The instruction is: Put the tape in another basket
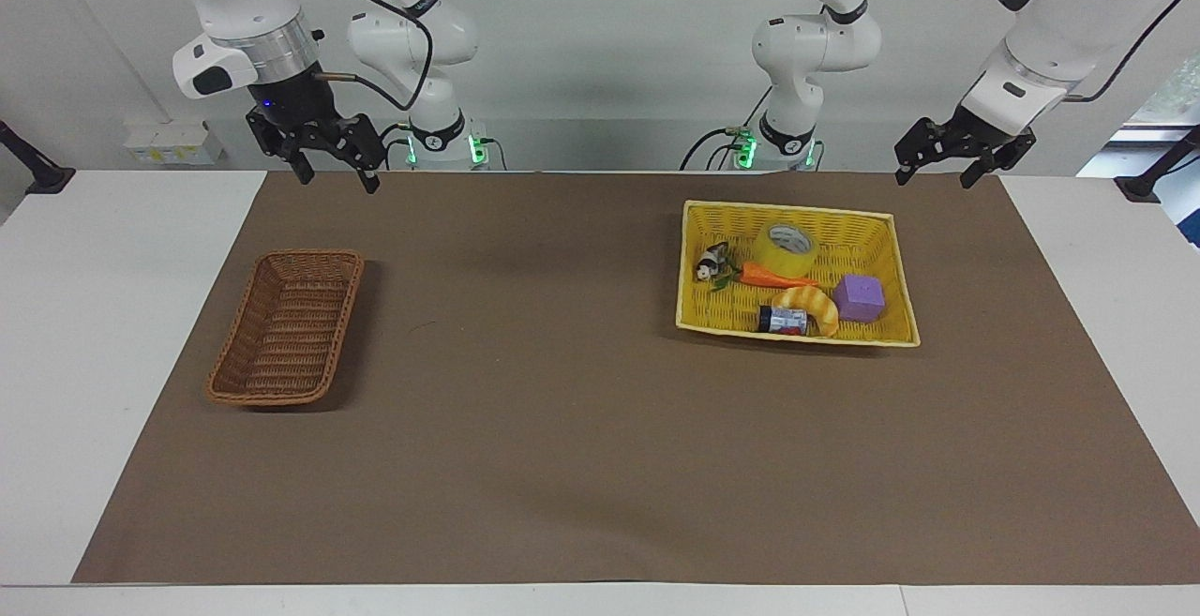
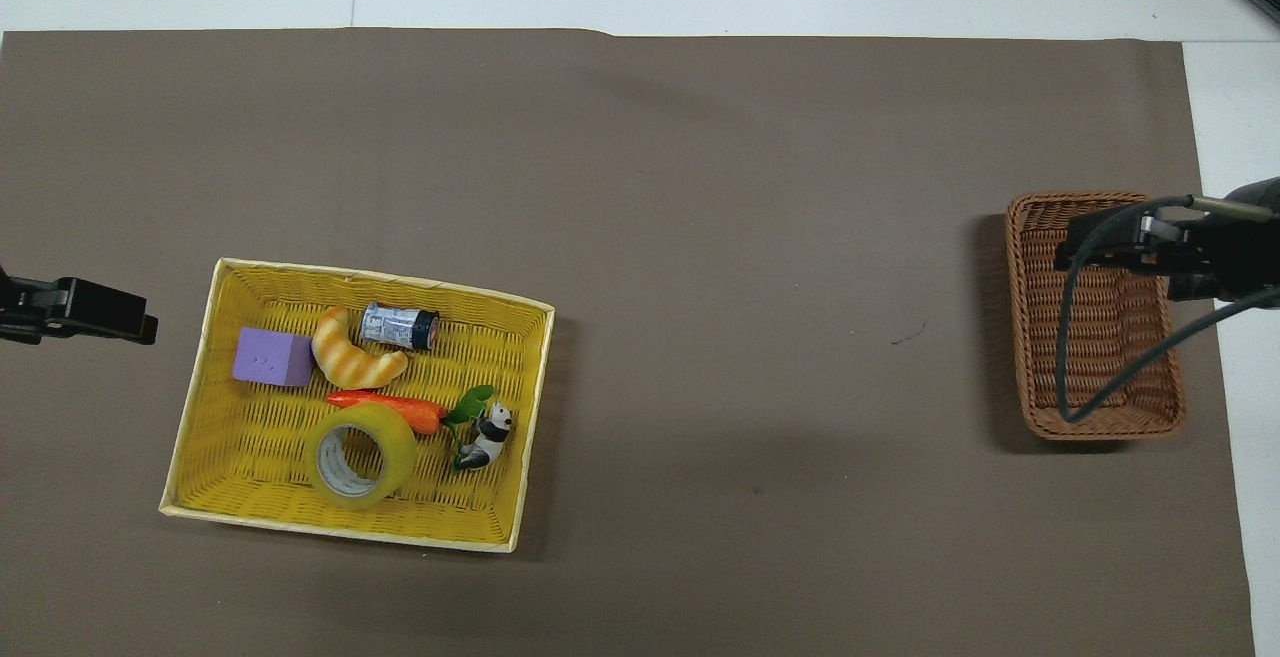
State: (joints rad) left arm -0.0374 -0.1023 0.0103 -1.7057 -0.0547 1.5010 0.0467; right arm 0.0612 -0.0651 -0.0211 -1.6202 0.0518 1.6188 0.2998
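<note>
Between the yellow basket (image 1: 886, 264) and the brown basket (image 1: 246, 339) you have only bare mat (image 1: 525, 391). Inside the yellow basket the carrot (image 1: 776, 276) touches the tape (image 1: 787, 248); panda (image 1: 710, 264), croissant (image 1: 811, 305) and cube (image 1: 860, 297) crowd nearby

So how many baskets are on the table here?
2. The yellow basket sits toward the left arm's end, holding the tape and other small items; the brown wicker basket lies toward the right arm's end. None look hidden.
</note>
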